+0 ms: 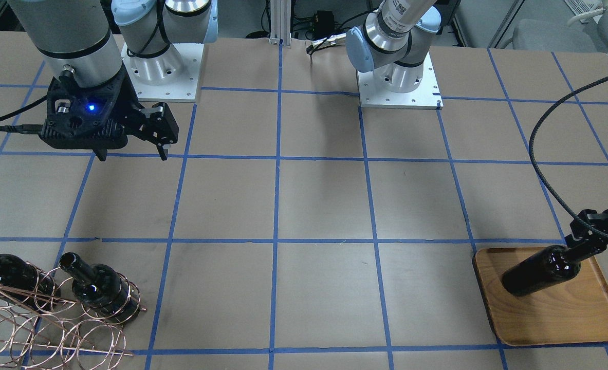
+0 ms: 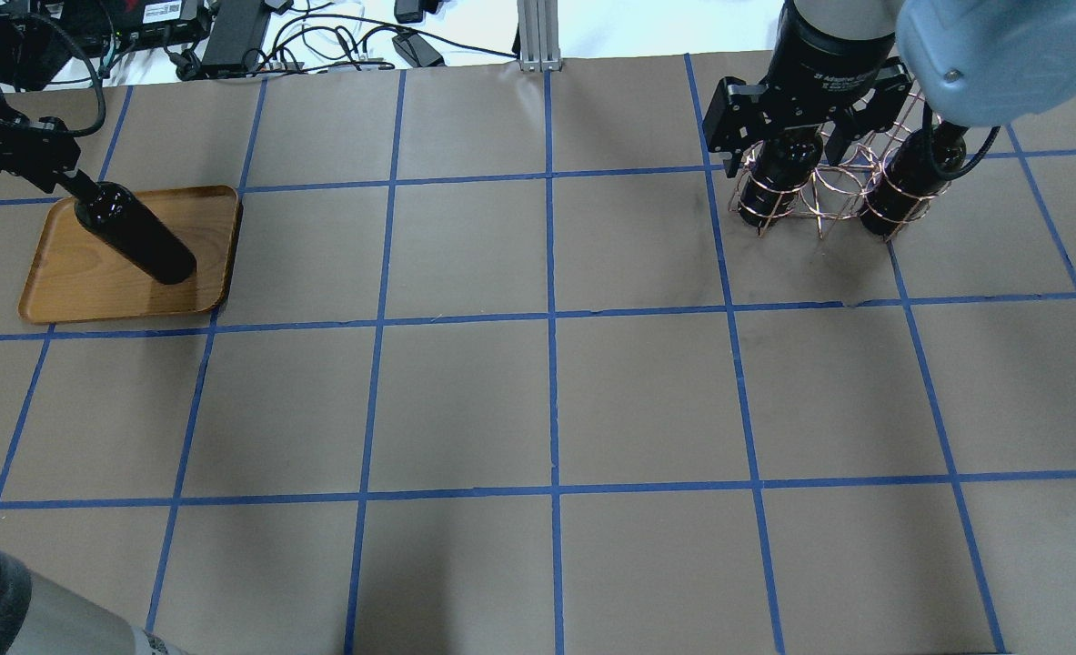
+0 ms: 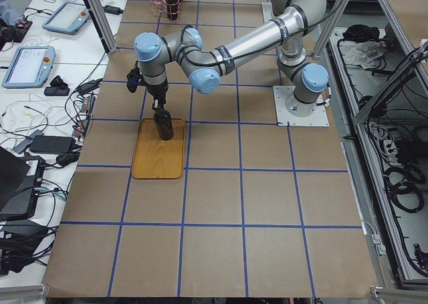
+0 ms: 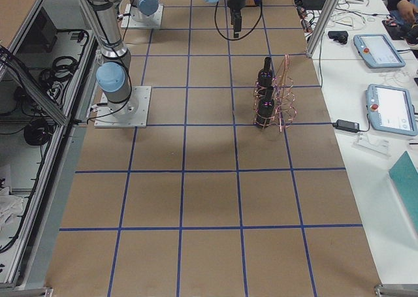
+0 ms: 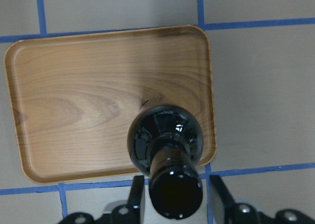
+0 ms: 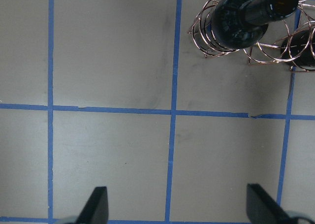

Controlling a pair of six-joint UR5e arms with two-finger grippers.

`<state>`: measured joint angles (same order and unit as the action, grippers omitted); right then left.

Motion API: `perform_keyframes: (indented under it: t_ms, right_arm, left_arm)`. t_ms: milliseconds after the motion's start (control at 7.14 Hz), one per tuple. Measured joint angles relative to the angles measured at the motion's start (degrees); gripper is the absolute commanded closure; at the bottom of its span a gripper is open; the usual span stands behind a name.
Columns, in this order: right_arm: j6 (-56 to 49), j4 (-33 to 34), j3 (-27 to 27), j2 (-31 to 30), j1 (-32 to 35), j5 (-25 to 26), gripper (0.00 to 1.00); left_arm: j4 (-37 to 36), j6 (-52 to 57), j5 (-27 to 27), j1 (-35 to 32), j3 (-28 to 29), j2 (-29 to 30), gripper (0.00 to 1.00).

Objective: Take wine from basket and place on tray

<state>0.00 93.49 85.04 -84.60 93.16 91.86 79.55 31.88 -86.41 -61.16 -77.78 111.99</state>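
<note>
My left gripper (image 1: 586, 234) is opening around the neck of a dark wine bottle (image 1: 537, 272). The bottle is upright at the wood-grain tray (image 1: 555, 318). In the left wrist view the fingers (image 5: 138, 192) flank the neck and the bottle (image 5: 165, 135) is near the tray's (image 5: 88, 101) edge. I cannot tell whether its base touches the tray. My right gripper (image 1: 131, 153) is open and empty, above the table beside the copper wire basket (image 1: 52, 318). Two more bottles (image 1: 100, 288) (image 1: 5, 272) stand in the basket's rings, also seen in the right wrist view (image 6: 241, 22).
The two arm bases (image 1: 162, 77) (image 1: 399, 82) are bolted at the robot's side of the table. A black cable (image 1: 540, 169) loops above the tray. The table is brown paper with blue tape lines. Side benches hold tablets (image 4: 379, 49).
</note>
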Motion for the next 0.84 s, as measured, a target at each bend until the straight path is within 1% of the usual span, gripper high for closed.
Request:
perform_keyframes:
  t_ms: [280,560,700,840]
  right_arm:
    - [0.07,0.22,0.03,-0.03,0.0,0.06,0.0]
    - [0.09,0.38,0.04,0.02,0.01,0.07,0.0]
    - [0.08,0.43,0.04,0.04,0.01,0.07,0.0]
    - [0.09,0.48,0.04,0.04,0.01,0.07,0.0]
  left_arm:
    - [0.52,-0.29,-0.27,-0.3,-0.08,-2.16,0.38]
    - [3.7,-1.93,0.08,-1.83,-0.15,-6.62,0.38]
    - [5.63,-5.78,0.33,-4.79,-0.25,-9.29,0.38]
    - [6.86,-12.78,-0.09,-9.79,-0.66,-11.68,0.38]
